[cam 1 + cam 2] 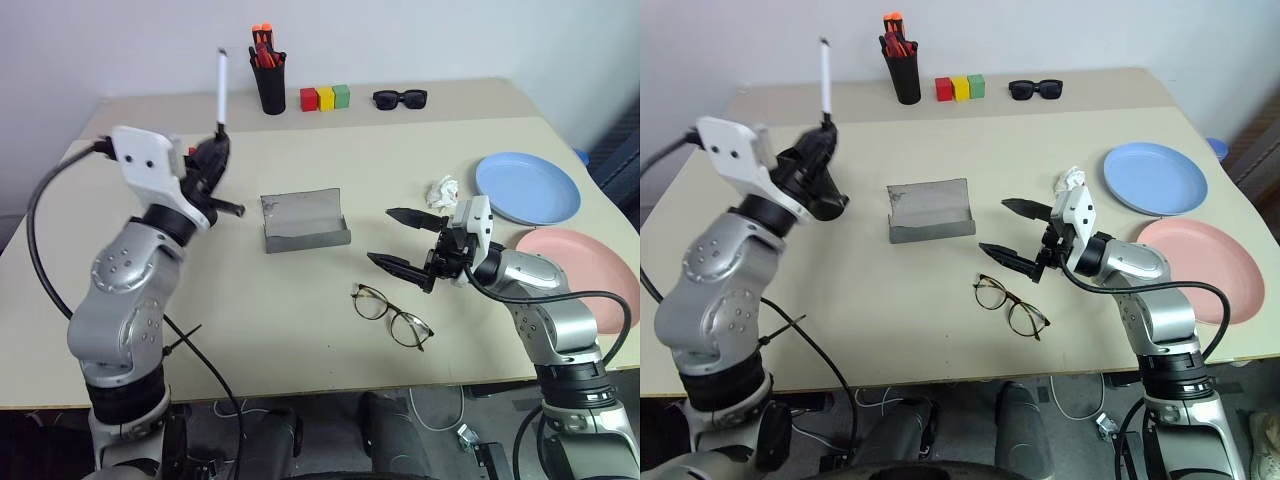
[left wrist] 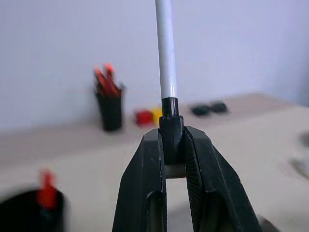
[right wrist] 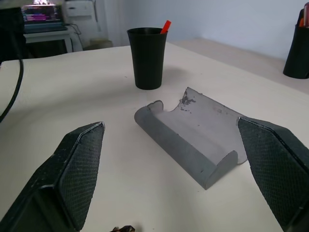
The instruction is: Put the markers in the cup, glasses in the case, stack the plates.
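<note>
Grey case (image 1: 305, 221) open; two plates (image 1: 527, 187) right; one glasses (image 1: 391, 315) before it; left gripper (image 2: 172, 140) clamps one white marker (image 1: 222, 88); right gripper (image 1: 405, 241) gapes empty.

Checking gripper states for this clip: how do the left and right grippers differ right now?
The left gripper is shut on the white marker, which stands nearly upright above it; the right gripper is wide open and holds nothing. The left gripper is raised off the table, while the right gripper hovers low, between the open grey case and the glasses. Both have two black fingers.
</note>
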`<state>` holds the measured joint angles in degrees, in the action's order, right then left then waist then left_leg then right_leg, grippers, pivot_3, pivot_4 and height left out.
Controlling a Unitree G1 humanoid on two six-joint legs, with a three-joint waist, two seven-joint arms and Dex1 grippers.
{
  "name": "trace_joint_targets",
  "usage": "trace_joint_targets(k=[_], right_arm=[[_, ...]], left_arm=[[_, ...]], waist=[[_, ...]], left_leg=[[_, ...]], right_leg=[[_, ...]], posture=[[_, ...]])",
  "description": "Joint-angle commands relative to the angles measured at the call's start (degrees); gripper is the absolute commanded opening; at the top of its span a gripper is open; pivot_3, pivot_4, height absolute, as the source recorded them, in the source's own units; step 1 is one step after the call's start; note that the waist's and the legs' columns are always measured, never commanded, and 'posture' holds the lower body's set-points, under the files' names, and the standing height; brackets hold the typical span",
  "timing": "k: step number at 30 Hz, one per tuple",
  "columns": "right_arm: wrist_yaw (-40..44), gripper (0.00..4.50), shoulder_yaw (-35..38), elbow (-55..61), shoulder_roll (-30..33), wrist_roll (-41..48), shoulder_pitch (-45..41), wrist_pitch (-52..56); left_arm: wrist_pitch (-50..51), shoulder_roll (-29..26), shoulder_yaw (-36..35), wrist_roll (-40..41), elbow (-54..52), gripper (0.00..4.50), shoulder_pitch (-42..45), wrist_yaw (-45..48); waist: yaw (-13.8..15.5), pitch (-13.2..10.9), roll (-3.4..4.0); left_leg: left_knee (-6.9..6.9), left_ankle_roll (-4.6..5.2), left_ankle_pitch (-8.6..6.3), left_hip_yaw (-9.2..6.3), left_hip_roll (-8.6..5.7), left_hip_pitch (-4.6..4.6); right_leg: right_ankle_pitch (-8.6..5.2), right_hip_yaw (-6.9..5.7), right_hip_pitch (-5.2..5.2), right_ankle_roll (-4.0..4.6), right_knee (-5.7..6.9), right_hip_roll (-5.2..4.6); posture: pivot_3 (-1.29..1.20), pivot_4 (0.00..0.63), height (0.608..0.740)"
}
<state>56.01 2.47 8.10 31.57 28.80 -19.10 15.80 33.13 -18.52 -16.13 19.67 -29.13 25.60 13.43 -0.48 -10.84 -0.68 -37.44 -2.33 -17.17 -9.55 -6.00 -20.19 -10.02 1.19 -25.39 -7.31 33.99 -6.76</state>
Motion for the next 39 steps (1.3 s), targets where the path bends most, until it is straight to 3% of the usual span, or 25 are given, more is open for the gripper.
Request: trace_joint_targets(k=[1,6,15,26,35,39], right_arm=[[-0.2,4.50,0.4,1.0,-0.3,0.3,-1.3,-0.6],[-0.9,4.50,0.2,1.4,-0.6,0.2,-1.3,-0.4],[-1.8,4.50,0.3,3.6,-0.4,0.7,-0.5,0.3],[-2.2,4.50,0.4,3.7,-0.2,0.4,-0.4,0.2],[-2.5,4.50,0.2,3.5,-0.3,0.1,-0.7,0.0],[-2.6,4.50,0.2,3.1,-0.5,0.0,-0.8,-0.1]], left_arm=[[-13.7,-1.9,-6.1,-1.3,10.8,0.06,2.8,1.2],[-28.0,-2.2,-8.1,-1.1,27.5,0.06,5.5,4.0],[-35.0,-0.3,-7.5,2.1,42.9,0.06,7.0,7.8],[-38.4,-0.4,-6.8,1.9,49.7,0.06,8.2,7.7],[-38.8,-0.8,-6.4,1.8,49.9,4.48,8.8,7.4],[-36.7,-0.8,-5.2,4.0,44.8,4.48,8.4,9.7]], waist=[[0.0,0.0,0.00],[0.1,0.0,0.00],[0.2,0.0,-0.01],[0.0,0.0,-0.01],[-0.1,0.0,-0.01],[-0.1,0.0,-0.02]], left_leg=[[0.00,0.00,0.00,0.00,0.00,0.00],[-0.02,0.00,0.00,-0.01,-0.01,0.00],[-0.10,0.01,0.00,-0.05,-0.03,-0.08],[-0.12,0.04,-0.02,-0.05,-0.03,-0.08],[-0.12,0.05,-0.02,-0.05,-0.03,-0.07],[-0.12,0.05,-0.02,-0.05,-0.03,-0.08]], right_leg=[[0.00,0.00,0.00,0.00,0.00,0.00],[0.01,-0.01,0.00,-0.01,-0.01,0.00],[0.07,-0.01,-0.01,-0.10,-0.06,-0.01],[0.09,-0.01,-0.01,-0.10,-0.05,-0.01],[0.09,-0.01,-0.01,-0.10,-0.04,-0.01],[0.09,-0.01,-0.01,-0.10,-0.03,-0.01]], posture=[[0.00,0.150,0.740],[0.00,0.150,0.740],[0.00,0.150,0.740],[0.00,0.150,0.740],[0.00,0.150,0.740],[0.00,0.150,0.740]])
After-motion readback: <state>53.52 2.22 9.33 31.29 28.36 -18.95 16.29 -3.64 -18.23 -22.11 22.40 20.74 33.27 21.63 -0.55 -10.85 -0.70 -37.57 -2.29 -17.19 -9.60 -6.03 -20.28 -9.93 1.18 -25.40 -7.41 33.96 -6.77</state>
